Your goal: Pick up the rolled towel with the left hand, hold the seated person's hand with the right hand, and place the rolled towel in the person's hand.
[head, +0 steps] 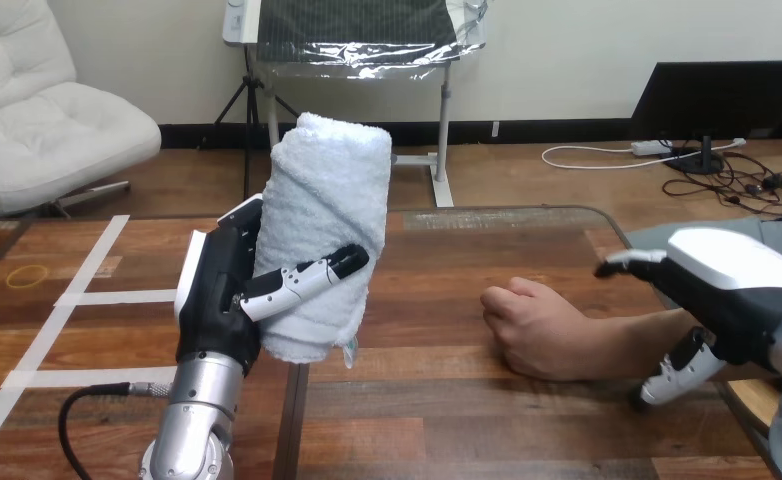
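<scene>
Item: towel (327, 200), white terry, rolled into a thick cylinder.
Location: clear of the tabletop (447, 420), over its left half, standing nearly upright with the top tipped slightly right.
Holder: left hand (217, 300), raised on its silver forearm from the near edge.
Left fingers (307, 278): clamped on the towel's lower half, wrapped across its front, palm against its left side.
Weight: light, by judgement; one hand carries it with no sag.
Stiffness: soft and compressible; the roll dents under the fingers, so a firm squeeze is safe.
Surface: rough pile, not slippery, not fragile.
Risk: the outer wrap and the loose bottom end may unroll if the hold slackens early.
Hold point: mid-body or lower half, across the wraps, leaving the top half free for the person to take.
Receiver: person's hand (532, 325), a loose fist resting knuckles-left on the tabletop, right of the middle, well apart from the towel.
Right hand (732, 285): by the right edge, over the person's forearm (637, 345).
Right fingers (622, 264): apart, one reaching left above the forearm, thumb down on its near side; no closing round the wrist is seen.
Stage: towel lifted; holding the person's hand and delivery not yet done, by judgement.
</scene>
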Controlling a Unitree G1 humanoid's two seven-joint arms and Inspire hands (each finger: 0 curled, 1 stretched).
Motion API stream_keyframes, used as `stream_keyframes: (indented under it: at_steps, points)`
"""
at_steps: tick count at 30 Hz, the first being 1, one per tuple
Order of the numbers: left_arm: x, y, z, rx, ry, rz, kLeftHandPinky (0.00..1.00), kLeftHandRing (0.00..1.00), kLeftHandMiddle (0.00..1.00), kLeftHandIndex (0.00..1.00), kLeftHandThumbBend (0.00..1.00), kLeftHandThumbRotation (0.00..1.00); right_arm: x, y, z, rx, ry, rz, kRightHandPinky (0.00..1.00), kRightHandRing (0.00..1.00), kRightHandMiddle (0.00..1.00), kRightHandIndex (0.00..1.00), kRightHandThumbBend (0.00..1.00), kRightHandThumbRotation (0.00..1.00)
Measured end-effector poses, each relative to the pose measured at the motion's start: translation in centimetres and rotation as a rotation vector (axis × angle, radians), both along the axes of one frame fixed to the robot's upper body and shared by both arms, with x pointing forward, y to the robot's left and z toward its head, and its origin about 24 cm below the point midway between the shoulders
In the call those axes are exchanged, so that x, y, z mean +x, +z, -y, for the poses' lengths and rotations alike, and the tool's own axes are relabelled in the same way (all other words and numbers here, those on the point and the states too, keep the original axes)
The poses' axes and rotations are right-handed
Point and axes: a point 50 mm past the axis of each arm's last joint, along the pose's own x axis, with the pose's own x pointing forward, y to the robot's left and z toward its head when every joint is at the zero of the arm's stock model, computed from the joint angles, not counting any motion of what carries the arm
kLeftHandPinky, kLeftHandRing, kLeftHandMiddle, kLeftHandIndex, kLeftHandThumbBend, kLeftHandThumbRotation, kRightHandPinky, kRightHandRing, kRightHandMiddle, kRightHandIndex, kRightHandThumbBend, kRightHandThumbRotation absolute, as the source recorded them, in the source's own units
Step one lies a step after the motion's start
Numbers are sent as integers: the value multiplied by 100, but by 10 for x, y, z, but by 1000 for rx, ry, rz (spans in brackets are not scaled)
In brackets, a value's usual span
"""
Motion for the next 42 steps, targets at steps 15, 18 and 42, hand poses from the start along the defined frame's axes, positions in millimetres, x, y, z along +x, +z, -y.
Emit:
stream_keyframes:
  at_steps: [15,18,42]
  points:
    - [0,0,-2,0,-4,2,40,41,43,50,70,0,15,-14,5,-136,-27,-106,88,91,92,89,80,12]
    - [0,1,-3,0,-3,3,40,41,43,50,70,0,18,-16,6,-152,-33,-118,88,91,93,90,80,14]
    - [0,0,-4,1,-5,1,41,41,44,50,71,0,36,-26,8,-274,-67,-168,91,93,94,90,76,20]
